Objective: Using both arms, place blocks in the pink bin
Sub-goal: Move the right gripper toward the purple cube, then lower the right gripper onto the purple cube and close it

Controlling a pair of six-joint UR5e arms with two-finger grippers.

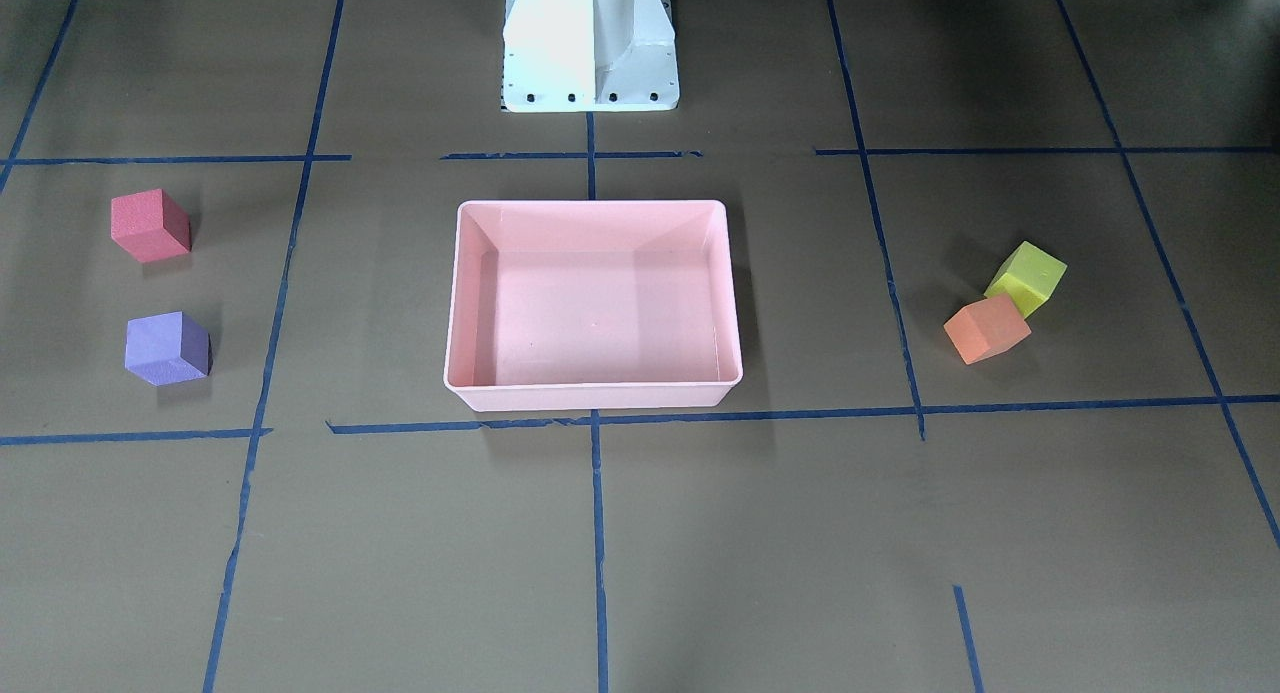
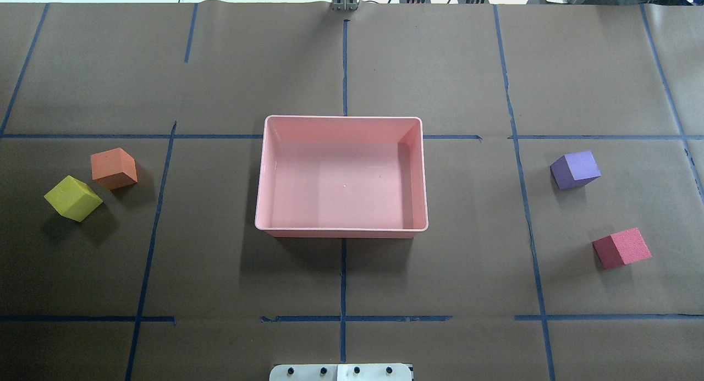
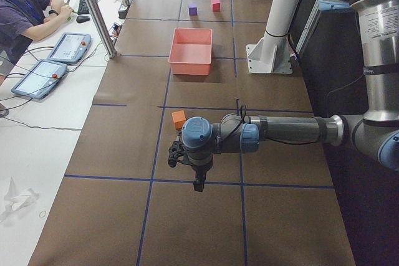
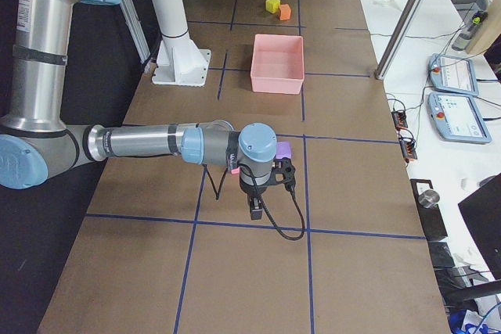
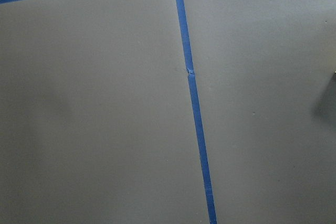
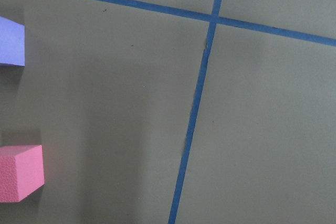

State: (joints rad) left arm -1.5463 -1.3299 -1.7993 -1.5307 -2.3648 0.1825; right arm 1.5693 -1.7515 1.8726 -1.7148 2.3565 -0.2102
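Pink bin (image 2: 341,233) sits empty at centre frame; all four blocks lie outside it.
Orange block (image 2: 113,167) and yellow-green block (image 2: 72,198) lie frame-left, purple block (image 2: 575,169) and red block (image 2: 621,248) frame-right, likely one pair per arm. Left gripper (image 3: 198,185) and right gripper (image 4: 255,210) hang over the table; whether they are open or closed cannot be told.

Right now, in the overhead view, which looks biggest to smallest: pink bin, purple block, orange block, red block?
1. The pink bin, by far the largest.
2. The red block, purple block and orange block look about alike, so I won't rank them.
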